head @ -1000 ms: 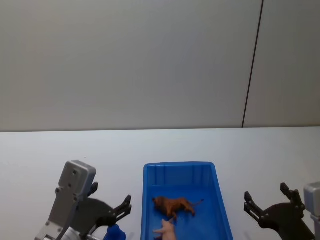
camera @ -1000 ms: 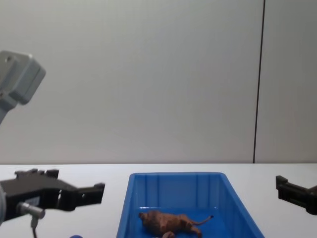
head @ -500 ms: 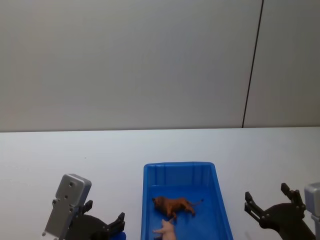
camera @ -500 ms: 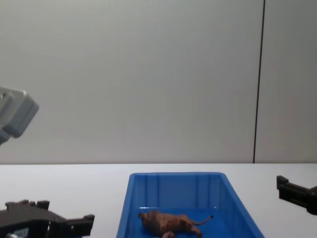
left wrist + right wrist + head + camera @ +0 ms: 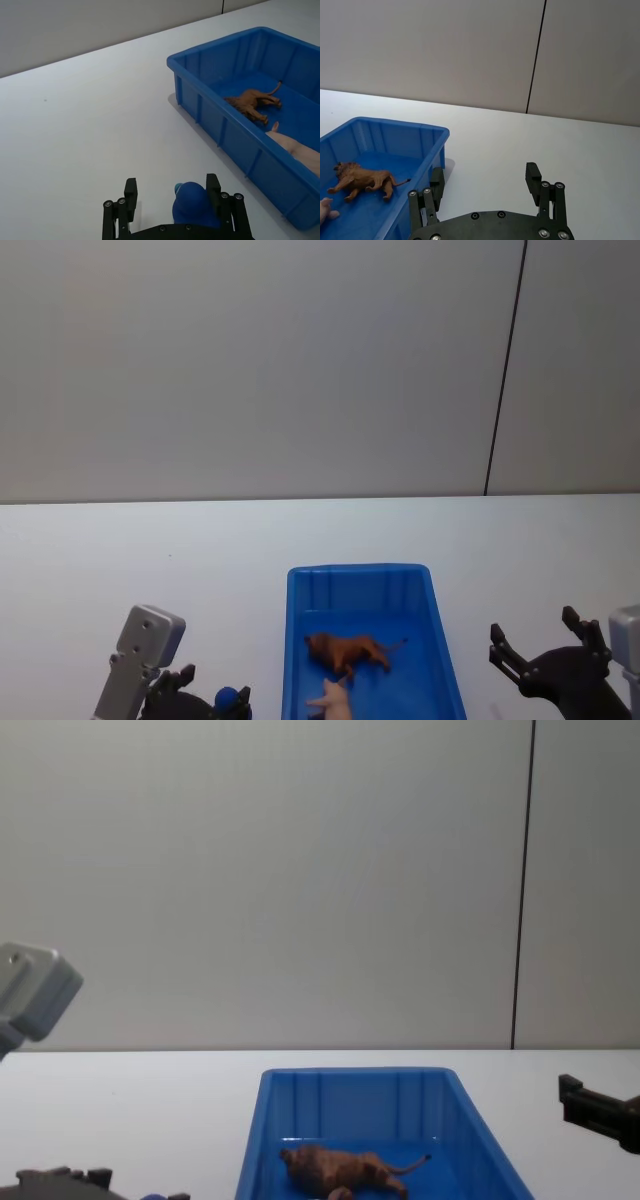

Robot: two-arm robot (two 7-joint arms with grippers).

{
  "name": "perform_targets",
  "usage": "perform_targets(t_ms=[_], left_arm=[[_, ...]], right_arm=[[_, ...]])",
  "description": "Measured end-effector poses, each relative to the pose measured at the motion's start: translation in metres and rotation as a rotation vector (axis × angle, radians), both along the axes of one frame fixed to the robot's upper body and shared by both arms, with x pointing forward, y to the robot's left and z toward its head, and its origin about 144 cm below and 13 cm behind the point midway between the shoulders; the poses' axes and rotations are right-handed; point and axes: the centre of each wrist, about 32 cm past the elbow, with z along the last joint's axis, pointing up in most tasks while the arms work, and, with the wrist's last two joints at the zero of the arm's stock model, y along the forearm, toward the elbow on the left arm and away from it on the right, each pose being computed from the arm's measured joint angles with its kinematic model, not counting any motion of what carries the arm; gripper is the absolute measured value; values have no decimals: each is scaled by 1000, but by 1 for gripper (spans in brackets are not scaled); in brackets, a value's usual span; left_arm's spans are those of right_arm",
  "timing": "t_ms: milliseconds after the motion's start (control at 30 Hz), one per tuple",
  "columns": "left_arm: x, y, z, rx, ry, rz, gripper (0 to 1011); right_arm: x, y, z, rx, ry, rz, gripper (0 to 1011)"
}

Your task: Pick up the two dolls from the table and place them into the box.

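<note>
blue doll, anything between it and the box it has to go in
Only the box's own near wall. The blue doll sits on the table between the left gripper's open fingers, with bare tabletop up to that wall, so it has to be lifted over the rim.

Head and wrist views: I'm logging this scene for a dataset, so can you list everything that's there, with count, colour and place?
box: 1, blue, on the table, middle front.
lion doll: 1, brown, lying inside the box.
pink toy: 1, pale pink, inside the box, nearer the robot than the lion doll.
blue-headed doll: 1, blue, on the table left of the box, between the left gripper's fingers.
table: 1, white, under everything.
wall: 1, grey, with a dark vertical seam, behind the table.
left gripper: 1, black, open, low around the blue-headed doll.
right gripper: 1, black, open, right of the box.
</note>
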Motion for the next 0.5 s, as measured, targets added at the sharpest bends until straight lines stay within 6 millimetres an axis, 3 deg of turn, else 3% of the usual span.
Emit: perform_targets(t_ms=[300,500], left_arm=[[0,0,-7,-9,36,-20,677],[0,0,-9,-13,40,-24,446]], right_arm=[[0,0,0,0,0,0,1001],[0,0,0,0,0,0,1001]])
